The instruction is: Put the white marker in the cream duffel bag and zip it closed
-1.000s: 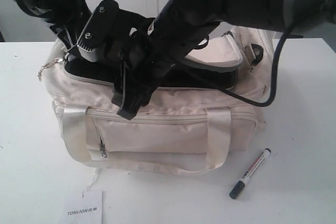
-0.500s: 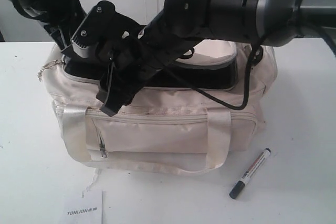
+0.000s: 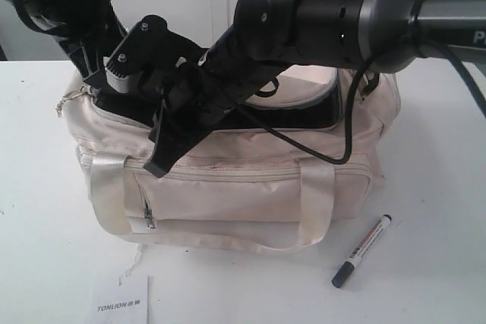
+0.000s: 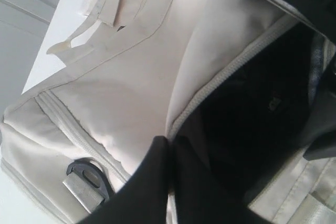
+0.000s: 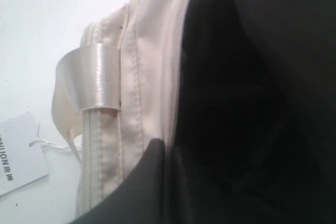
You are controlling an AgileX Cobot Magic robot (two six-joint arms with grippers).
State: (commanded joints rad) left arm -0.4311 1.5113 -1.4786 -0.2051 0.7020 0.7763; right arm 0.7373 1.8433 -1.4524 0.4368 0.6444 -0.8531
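The cream duffel bag (image 3: 243,187) stands mid-table with its top zipper open and the black lining (image 3: 304,115) showing. The white marker (image 3: 363,251) lies on the table to the bag's front right, outside the bag. My left gripper (image 4: 169,142) is shut on the zipper edge at the bag's left end; in the exterior view the left arm (image 3: 76,28) comes down there. My right gripper (image 5: 168,148) reaches across the bag and is shut on the front rim of the opening, its tip low at the front left (image 3: 158,163).
A white paper tag (image 3: 121,301) printed TONLION lies in front of the bag, also visible as the tag (image 5: 18,153) in the right wrist view. A keyring pull (image 3: 67,100) hangs at the bag's left end. A satin handle (image 3: 311,202) drapes down the front.
My right arm has swung left along the front rim, and the bag's right end has sunk down. The marker has not moved.
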